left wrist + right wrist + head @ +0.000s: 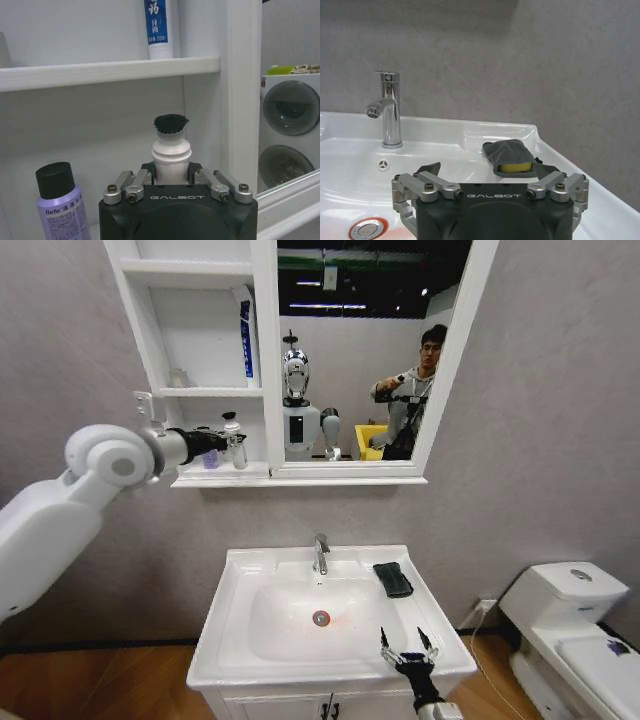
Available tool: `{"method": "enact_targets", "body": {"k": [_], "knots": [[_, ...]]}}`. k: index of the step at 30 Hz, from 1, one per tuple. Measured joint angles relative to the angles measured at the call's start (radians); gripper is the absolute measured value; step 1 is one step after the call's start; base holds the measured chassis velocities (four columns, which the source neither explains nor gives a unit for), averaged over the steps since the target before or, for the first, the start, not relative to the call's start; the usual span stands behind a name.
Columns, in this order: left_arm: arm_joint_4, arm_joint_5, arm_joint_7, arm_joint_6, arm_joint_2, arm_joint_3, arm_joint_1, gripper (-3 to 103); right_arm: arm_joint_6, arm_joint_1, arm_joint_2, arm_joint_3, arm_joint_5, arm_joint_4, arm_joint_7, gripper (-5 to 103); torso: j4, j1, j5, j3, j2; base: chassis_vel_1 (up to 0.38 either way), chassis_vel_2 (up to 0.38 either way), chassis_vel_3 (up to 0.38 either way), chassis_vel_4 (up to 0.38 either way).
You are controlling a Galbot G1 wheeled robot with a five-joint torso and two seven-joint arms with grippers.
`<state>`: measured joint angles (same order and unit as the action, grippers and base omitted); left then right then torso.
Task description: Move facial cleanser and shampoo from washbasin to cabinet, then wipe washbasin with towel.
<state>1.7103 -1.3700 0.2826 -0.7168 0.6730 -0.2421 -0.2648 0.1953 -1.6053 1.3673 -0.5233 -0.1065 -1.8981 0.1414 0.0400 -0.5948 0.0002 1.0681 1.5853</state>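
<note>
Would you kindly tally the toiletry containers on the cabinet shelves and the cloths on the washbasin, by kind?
Bottles on the cabinet's bottom shelf: 2, the purple black-capped bottle and the white pump bottle in the left gripper.
Tubes on the middle shelf: 1, the blue-and-white tube.
Towels on the washbasin: 1, the dark towel.
Total: 4.

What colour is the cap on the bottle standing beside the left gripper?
Black, on a lilac bottle beside the left gripper; it shows best in the left wrist view.

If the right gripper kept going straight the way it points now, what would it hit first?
Probably the towel on the washbasin rim: the open right gripper points at it, with the grey wall behind. Depth is unclear.
</note>
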Motion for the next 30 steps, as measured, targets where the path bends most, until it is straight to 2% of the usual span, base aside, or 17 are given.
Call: {"method": "enact_targets", "body": {"k": [6,20,22,23,24,25,27,28,30], "knots": [[-0.079,0.065,-0.039,0.006,0.041,-0.036,-0.012,32,0.014,-0.003,-0.001,-0.004,-0.006,0.012,0.000,100,0.0000,0.000,-0.0002,0.000,0.000,0.000,0.000,0.000,0.000],[-0.127,0.086,-0.066,0.008,0.066,-0.062,-0.038,30,0.016,0.003,-0.004,-0.009,-0.014,0.017,0.001,100,0.0001,0.000,-0.0001,0.000,0.000,0.000,0.000,0.000,0.000],[-0.130,0.086,-0.059,0.006,0.068,-0.067,-0.039,39,0.017,0.002,-0.005,-0.010,-0.015,0.018,0.001,100,0.0000,0.000,0.0000,0.000,0.000,0.000,0.000,0.000,0.000],[-0.130,0.086,-0.058,0.006,0.068,-0.068,-0.038,39,0.018,0.002,-0.005,-0.010,-0.015,0.018,0.001,100,0.0000,0.000,-0.0001,0.000,0.000,0.000,0.000,0.000,0.000],[-0.130,0.088,-0.057,0.006,0.068,-0.068,-0.035,44,0.019,0.002,-0.005,-0.011,-0.016,0.018,0.001,100,0.0000,0.000,-0.0002,0.000,0.000,0.000,0.000,0.000,0.000],[-0.130,0.088,-0.057,0.006,0.068,-0.068,-0.035,44,0.019,0.002,-0.005,-0.011,-0.016,0.018,0.001,100,0.0000,0.000,-0.0002,0.000,0.000,0.000,0.000,0.000,0.000],[-0.129,0.091,-0.053,0.007,0.069,-0.068,-0.028,56,0.020,-0.001,-0.005,-0.012,-0.016,0.018,0.001,100,-0.0001,0.000,-0.0003,0.000,0.000,0.000,0.000,0.000,0.000],[-0.129,0.091,-0.053,0.007,0.069,-0.068,-0.028,56,0.020,-0.001,-0.005,-0.012,-0.016,0.018,0.001,100,-0.0001,0.000,-0.0003,0.000,0.000,0.000,0.000,0.000,0.000],[-0.118,0.087,-0.049,0.008,0.065,-0.064,-0.023,66,0.021,-0.001,-0.005,-0.013,-0.017,0.018,0.002,100,0.0003,0.000,-0.0001,0.000,0.000,0.000,0.000,0.000,0.000]]}}
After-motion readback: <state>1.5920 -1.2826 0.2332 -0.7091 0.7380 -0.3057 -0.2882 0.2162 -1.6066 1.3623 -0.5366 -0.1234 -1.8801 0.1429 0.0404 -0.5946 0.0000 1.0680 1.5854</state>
